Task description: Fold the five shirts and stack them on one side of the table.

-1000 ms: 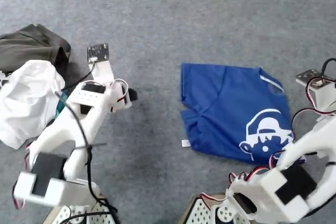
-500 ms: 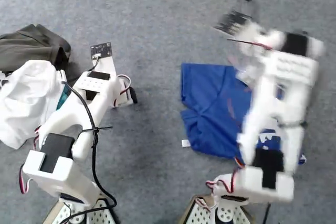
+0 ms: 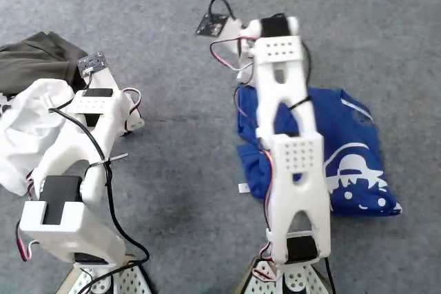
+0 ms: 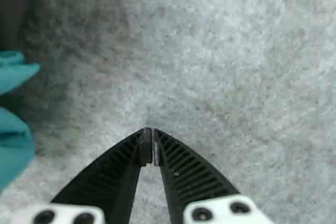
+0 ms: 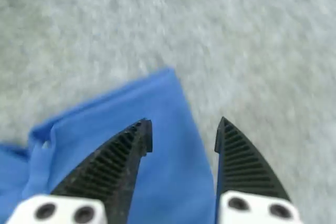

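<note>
A blue shirt (image 3: 344,149) with a white print lies partly folded on the right half of the table. My right arm (image 3: 282,94) stretches over it toward its far left corner. There my right gripper (image 5: 184,129) is open just above the blue shirt's corner (image 5: 157,182), one finger over the cloth and one over bare felt. At the left, a white shirt (image 3: 31,132) and a dark olive shirt (image 3: 41,56) lie crumpled together. My left gripper (image 4: 152,145) is shut and empty over the grey felt, beside a bit of teal shirt (image 4: 13,124).
Grey felt (image 3: 179,170) covers the whole table, with open room between the two arms and along the far side. The arm bases (image 3: 103,280) stand at the near edge. A small white tag (image 3: 243,187) lies beside the blue shirt.
My right arm swung from the near right edge up and over the blue shirt to its far left corner. My left arm shifted left, toward the crumpled pile.
</note>
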Robot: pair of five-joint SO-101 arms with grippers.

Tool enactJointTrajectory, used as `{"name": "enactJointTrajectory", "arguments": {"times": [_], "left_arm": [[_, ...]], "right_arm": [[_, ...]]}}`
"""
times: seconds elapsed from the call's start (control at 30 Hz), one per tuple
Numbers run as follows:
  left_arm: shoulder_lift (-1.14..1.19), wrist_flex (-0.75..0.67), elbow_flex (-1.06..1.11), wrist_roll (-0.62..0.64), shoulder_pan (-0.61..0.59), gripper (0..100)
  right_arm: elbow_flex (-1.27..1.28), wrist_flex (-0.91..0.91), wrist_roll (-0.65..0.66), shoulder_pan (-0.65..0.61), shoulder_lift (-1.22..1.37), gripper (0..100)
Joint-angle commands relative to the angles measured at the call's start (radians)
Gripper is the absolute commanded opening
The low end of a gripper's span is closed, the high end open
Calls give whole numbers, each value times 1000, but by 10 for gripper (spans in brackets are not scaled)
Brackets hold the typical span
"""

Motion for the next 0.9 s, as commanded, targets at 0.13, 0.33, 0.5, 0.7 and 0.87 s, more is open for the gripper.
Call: {"name": "enactJointTrajectory", "arguments": {"times": [0.13, 0.33, 0.5, 0.7, 0.87], "left_arm": [[-18, -15, -27, -9, 58, 36], [-18, -12, -27, -9, 59, 36], [-18, -9, -27, -9, 59, 36], [-18, -9, -22, -9, 54, 36], [-18, -9, -25, -9, 54, 36]], "right_arm": [[-355, 48, 38, -34, 243, 213], [-354, 48, 40, -17, 294, 208], [-354, 44, 40, -15, 332, 208], [-364, 17, 40, -6, 348, 46], [-369, 12, 34, 11, 344, 15]]}}
